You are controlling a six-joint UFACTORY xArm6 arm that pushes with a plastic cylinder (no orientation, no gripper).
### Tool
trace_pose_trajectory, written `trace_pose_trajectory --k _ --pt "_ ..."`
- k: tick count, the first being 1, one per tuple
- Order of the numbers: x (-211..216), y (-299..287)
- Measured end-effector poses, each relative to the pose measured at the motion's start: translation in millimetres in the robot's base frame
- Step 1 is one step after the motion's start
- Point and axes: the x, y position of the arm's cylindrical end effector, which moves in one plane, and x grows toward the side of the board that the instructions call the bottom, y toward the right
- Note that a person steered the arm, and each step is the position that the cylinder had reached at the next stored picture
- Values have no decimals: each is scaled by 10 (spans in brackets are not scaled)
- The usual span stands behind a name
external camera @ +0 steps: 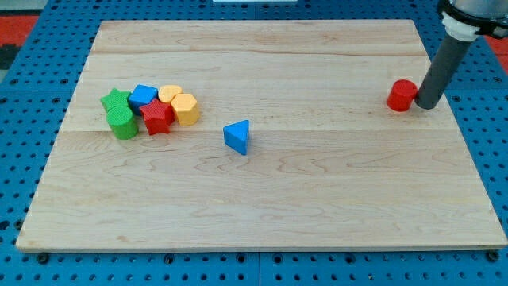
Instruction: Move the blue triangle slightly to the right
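Note:
The blue triangle [237, 137] lies alone near the middle of the wooden board [262, 206], a little left of centre. My tip [426, 106] is far off at the view's right, touching or almost touching the right side of a red cylinder [402, 95]. The dark rod rises from the tip toward the view's top right corner. The tip is well to the right of the blue triangle and slightly higher in the view.
A cluster of blocks sits at the view's left: a green star [115, 100], a green cylinder [121, 122], a blue block [144, 97], a red star [157, 117], a yellow block [170, 94] and a yellow hexagon [186, 108]. Blue perforated panels [32, 151] surround the board.

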Motion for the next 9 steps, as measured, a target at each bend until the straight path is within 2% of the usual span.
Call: trace_pose_trajectory --k 1,2,3,4,5,7,8,9 --pt "376 34" --pt "1142 -703" --pt "1217 -1939" --pt "1124 -2336" --pt "728 -2348" --pt "1130 -3092" --pt "642 -3250" --pt "332 -2622"
